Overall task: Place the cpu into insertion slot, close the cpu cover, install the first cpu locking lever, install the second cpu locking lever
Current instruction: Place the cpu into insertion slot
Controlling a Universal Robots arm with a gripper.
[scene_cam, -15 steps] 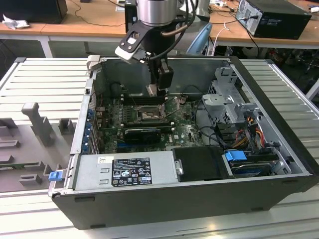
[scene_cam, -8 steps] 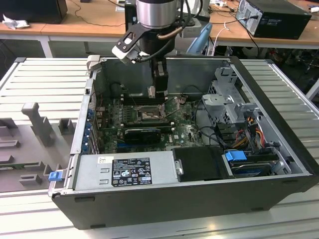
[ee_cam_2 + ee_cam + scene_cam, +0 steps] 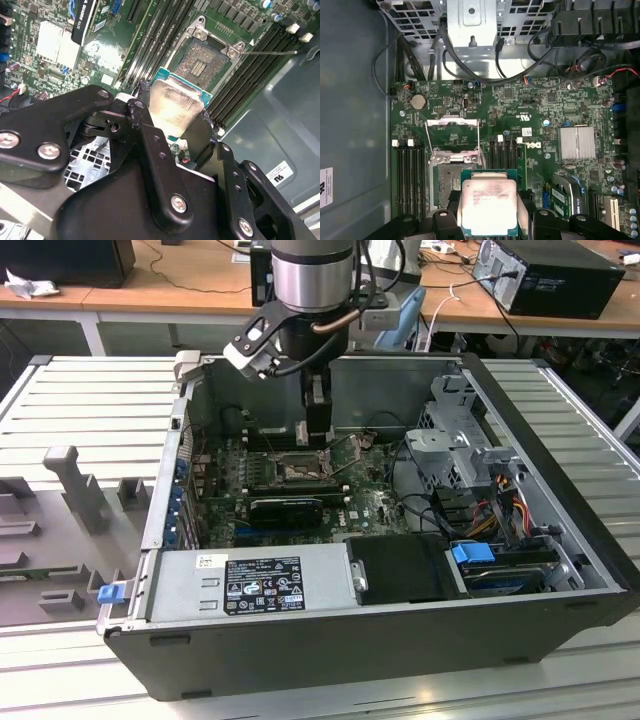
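Tool (image 3: 172, 119) grips cpu (image 3: 175, 104) by edges, near exposed insertion slot (image 3: 202, 62).

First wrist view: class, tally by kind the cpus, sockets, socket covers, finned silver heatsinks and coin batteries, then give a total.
cpu: 1
socket: 1
cover: 1
heatsink: 1
coin battery: 1
Total: 5

the ribbed silver-grey metal table (image 3: 90, 390) carries the open black computer case (image 3: 400, 645) at its centre and grey plastic fixture blocks (image 3: 72, 485) at nine o'clock.
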